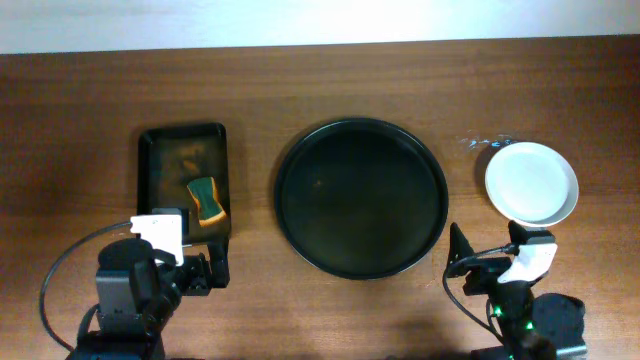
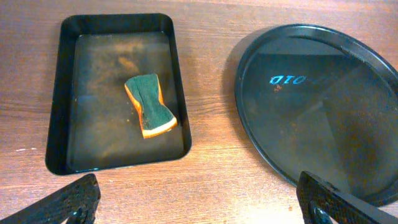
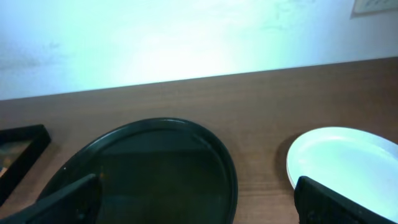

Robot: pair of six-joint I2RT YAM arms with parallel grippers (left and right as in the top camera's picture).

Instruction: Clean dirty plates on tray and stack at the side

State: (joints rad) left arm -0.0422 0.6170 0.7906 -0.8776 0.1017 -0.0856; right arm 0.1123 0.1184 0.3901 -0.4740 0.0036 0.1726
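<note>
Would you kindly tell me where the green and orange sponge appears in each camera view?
Overhead: sponge left of centre, inside the rectangular tray.
Left wrist: sponge centre-left, inside that tray.
Right wrist: not in view.
Shared landmark: the round black tray, to the sponge's right.

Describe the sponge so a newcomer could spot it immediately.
Start at the large round black tray mid-table. On its left sits a smaller rectangular dark tray; the sponge lies inside, near its right wall. It alone is green on top with an orange underside.
</note>
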